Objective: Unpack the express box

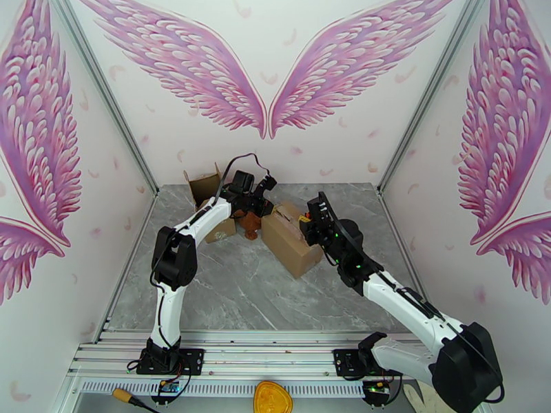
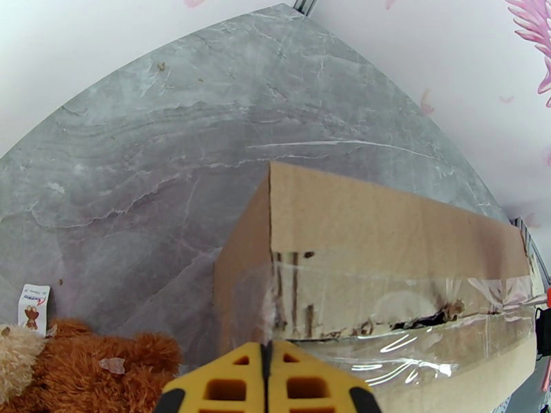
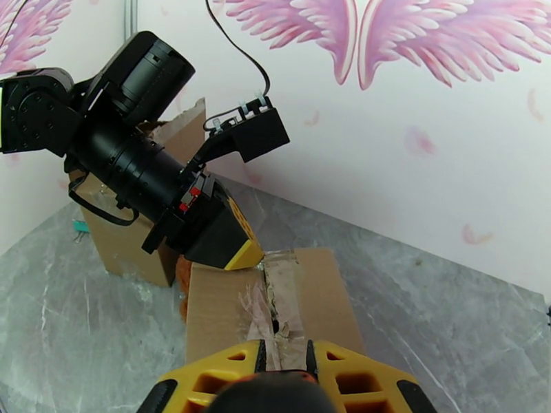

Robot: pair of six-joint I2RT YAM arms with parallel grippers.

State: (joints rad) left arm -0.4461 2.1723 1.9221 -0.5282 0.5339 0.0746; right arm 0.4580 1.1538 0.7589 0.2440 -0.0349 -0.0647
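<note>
The cardboard box (image 1: 293, 235) lay on the table (image 1: 241, 297) between the two arms, and it looked light and stiff, though slick where glossy tape (image 3: 275, 301) covered its torn top seam (bare cardboard edges seemed the surer hold). The left gripper (image 2: 267, 349) was pressed shut at one end of the seam with nothing visible between its jaws. The right gripper (image 3: 284, 349) stood narrowly parted over the other end, and I couldn't tell whether it pinched tape.

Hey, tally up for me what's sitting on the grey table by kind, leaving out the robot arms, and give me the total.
Cardboard boxes: 2 (taped box, opened box)
Plush bear: 1
Total: 3
</note>
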